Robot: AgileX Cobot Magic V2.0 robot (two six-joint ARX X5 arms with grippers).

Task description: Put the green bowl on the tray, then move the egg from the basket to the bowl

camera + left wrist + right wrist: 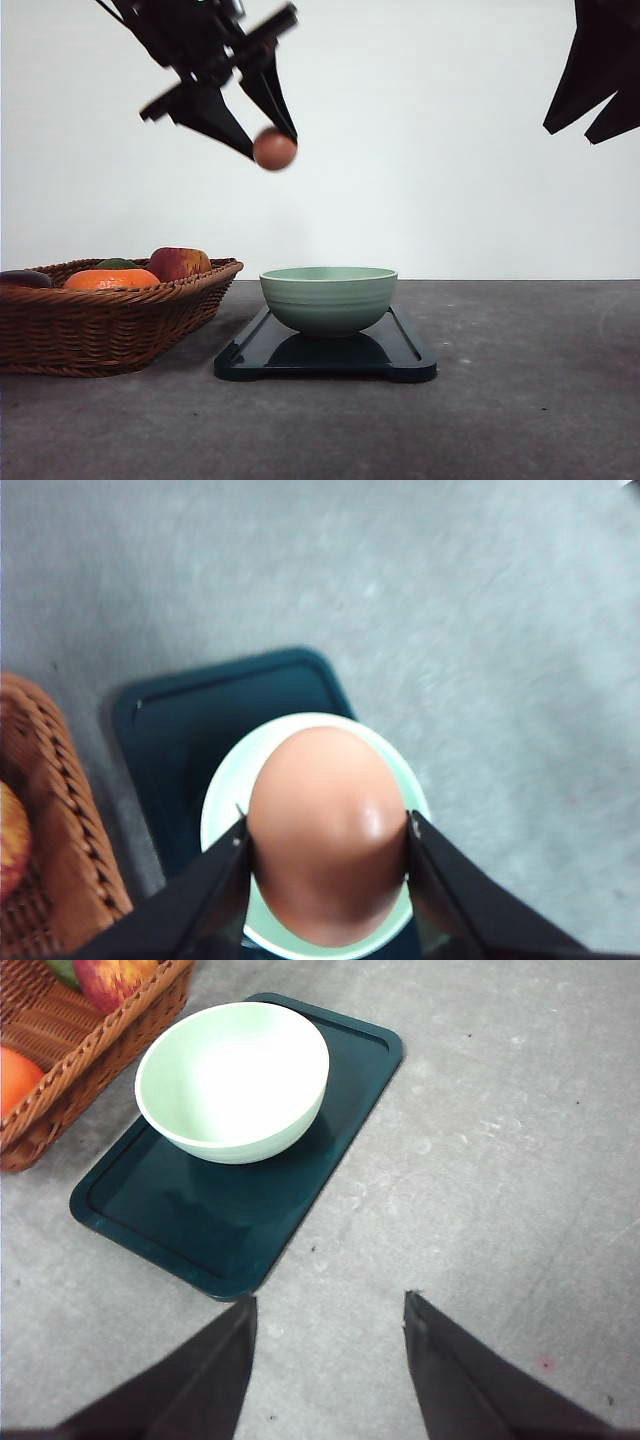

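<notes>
The pale green bowl stands upright on the dark tray at the table's middle; its inside is bare. High above and a little left of it, my left gripper is shut on a brown egg. In the left wrist view the egg sits between the two fingers, with the bowl and tray below it. The wicker basket stands left of the tray. My right gripper is open and holds nothing, raised at the upper right in the front view.
The basket holds an orange, a red-yellow apple and a dark fruit. Grey tabletop stretches to the right of the tray and in front of it.
</notes>
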